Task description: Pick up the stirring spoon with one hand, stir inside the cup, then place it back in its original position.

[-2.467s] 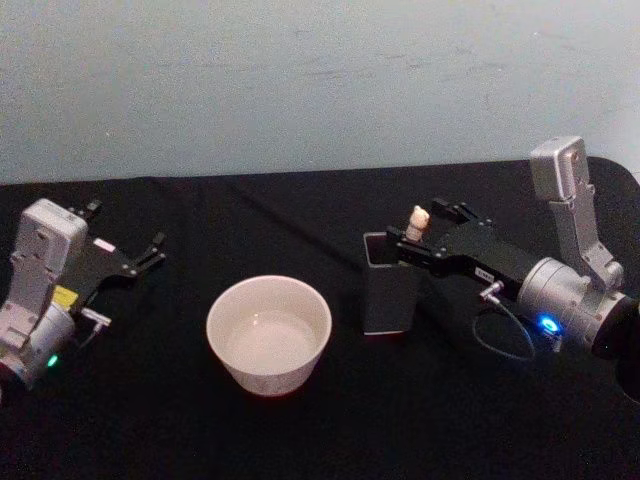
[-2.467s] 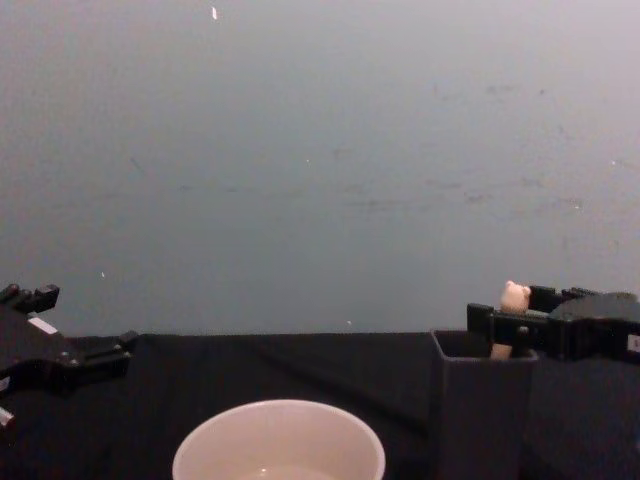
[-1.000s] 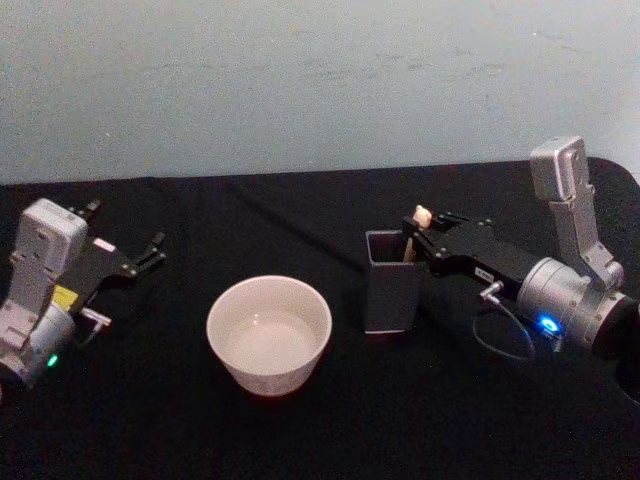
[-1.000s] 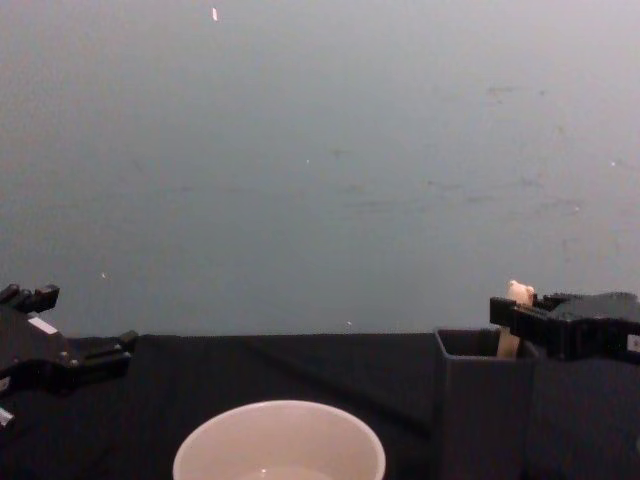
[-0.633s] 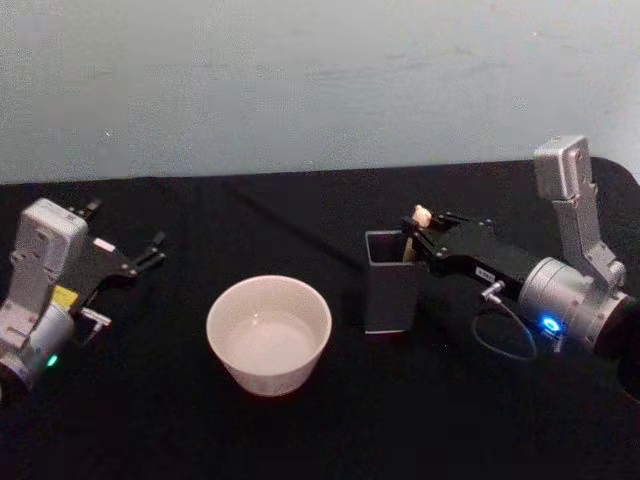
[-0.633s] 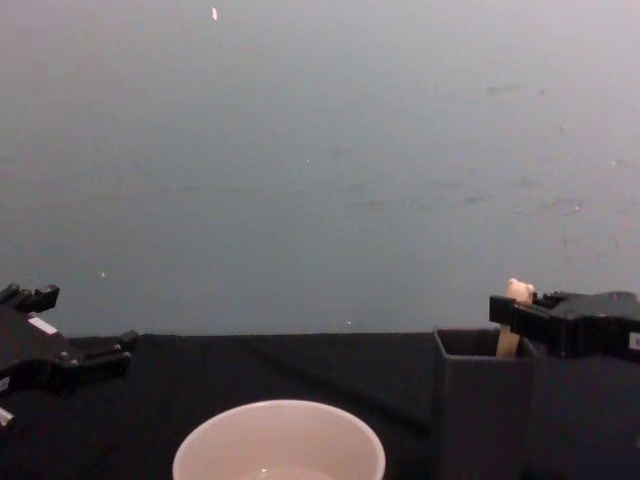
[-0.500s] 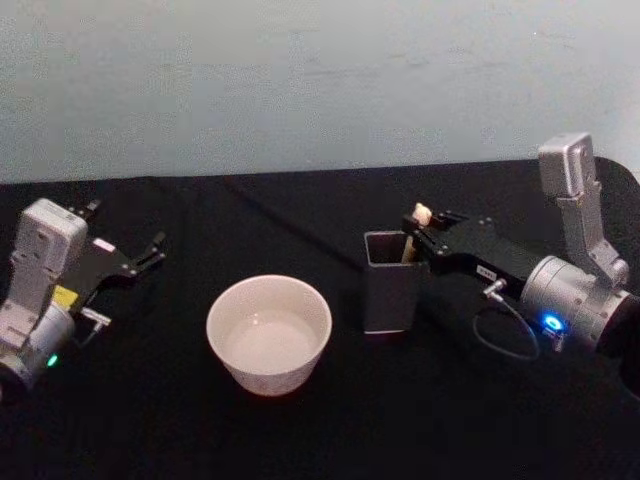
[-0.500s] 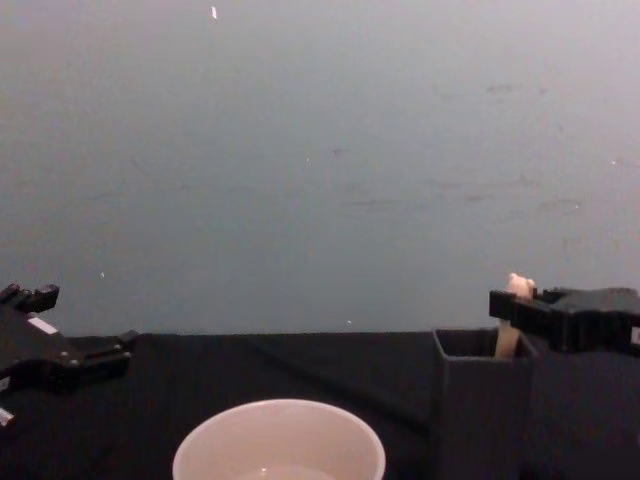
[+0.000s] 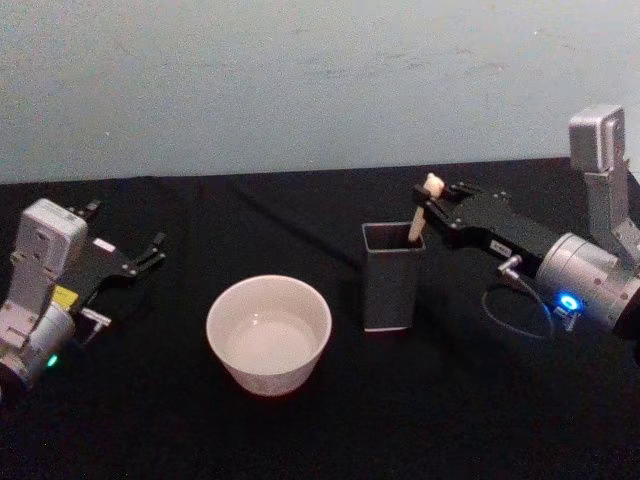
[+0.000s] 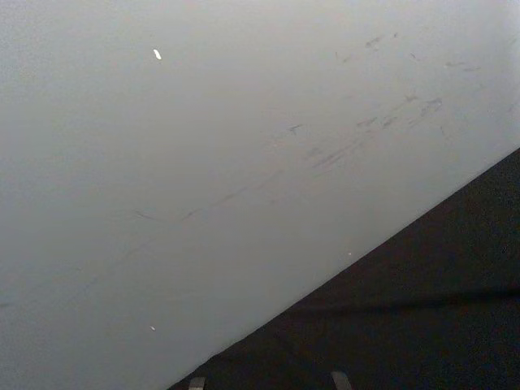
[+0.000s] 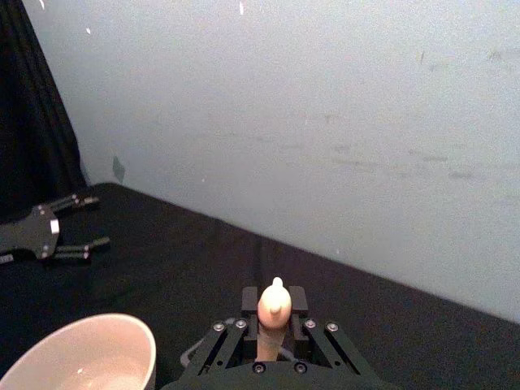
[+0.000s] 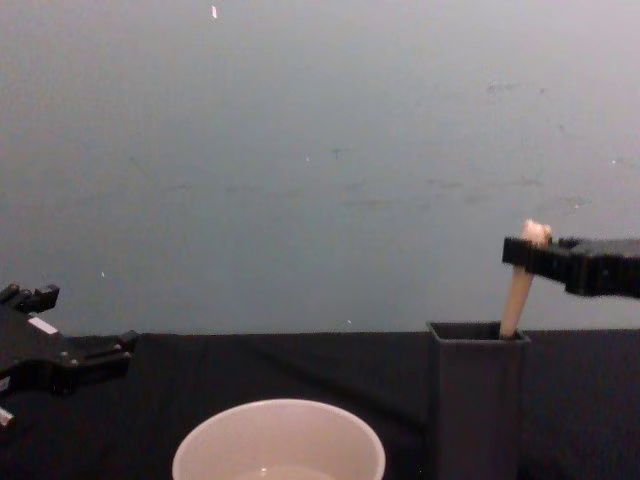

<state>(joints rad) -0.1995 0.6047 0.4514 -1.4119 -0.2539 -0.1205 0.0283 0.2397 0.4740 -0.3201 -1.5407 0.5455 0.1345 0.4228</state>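
- The right gripper (image 9: 432,194) hangs above the far right corner of the dark grey square-sided holder (image 9: 390,290), its arm reaching in from the right.
- Its jaws are pinched narrow on the stirring spoon (image 12: 517,290), gripping the beige handle just below the tiny bear head.
- The spoon leans slightly, its top tipped to the right. Its lower handle dips inside the holder's open mouth, and the metal bowl is hidden by the holder's wall.
- The cream-white cup (image 9: 266,374) stands on the black table (image 9: 300,435), near the holder on its left and a little closer to the robot. The two do not touch.
- The left gripper (image 9: 127,224) is parked well apart at the table's left side, fingers spread wide and holding nothing.
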